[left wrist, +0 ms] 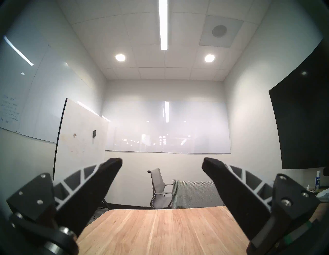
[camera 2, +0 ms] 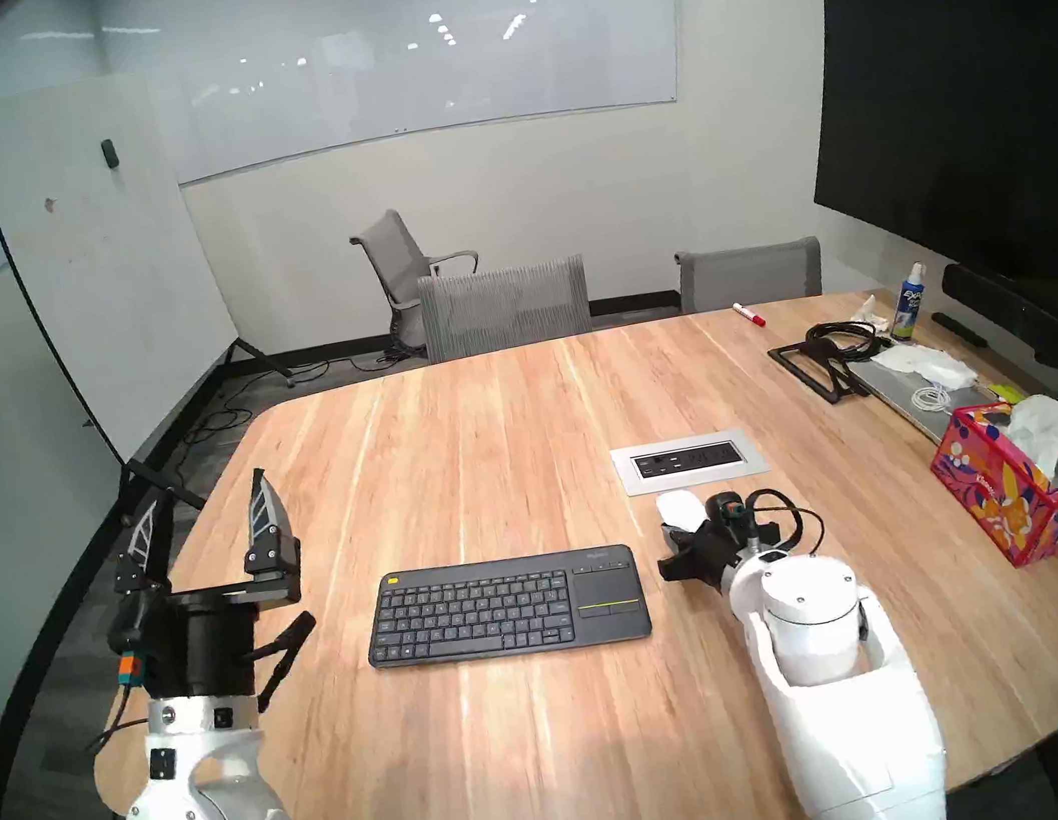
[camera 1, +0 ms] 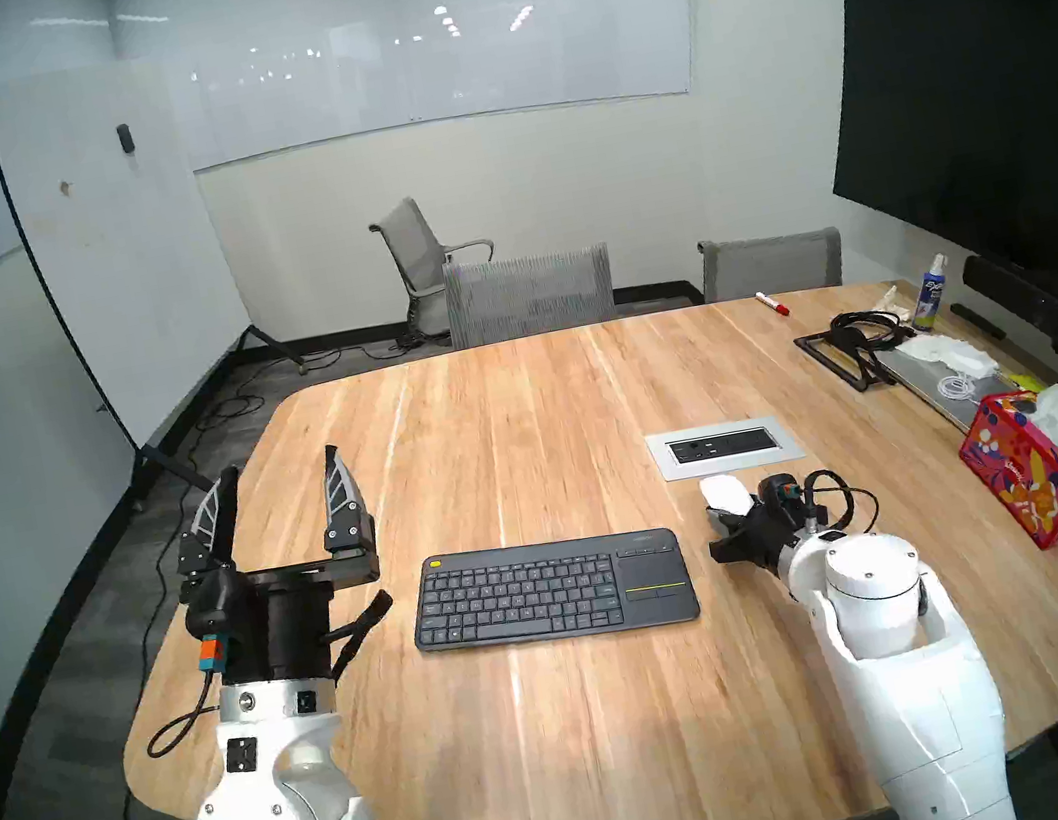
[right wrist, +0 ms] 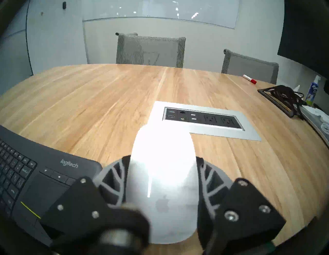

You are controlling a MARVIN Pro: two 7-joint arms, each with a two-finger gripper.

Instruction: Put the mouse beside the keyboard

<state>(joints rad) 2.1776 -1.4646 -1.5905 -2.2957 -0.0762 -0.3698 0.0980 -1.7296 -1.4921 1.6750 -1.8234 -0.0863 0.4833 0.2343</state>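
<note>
right wrist: right pincer (right wrist: 162, 160) grips mouse (right wrist: 162, 171) beside keyboard (right wrist: 35, 176).

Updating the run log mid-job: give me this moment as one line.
right tool: shut on mouse | mouse: right of keyboard touchpad end, near outlet panel | left tool: open, empty | placement: release not yet done

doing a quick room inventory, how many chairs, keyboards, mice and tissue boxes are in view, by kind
chairs: 3
keyboard: 1
mouse: 1
tissue box: 1
total: 6
</note>
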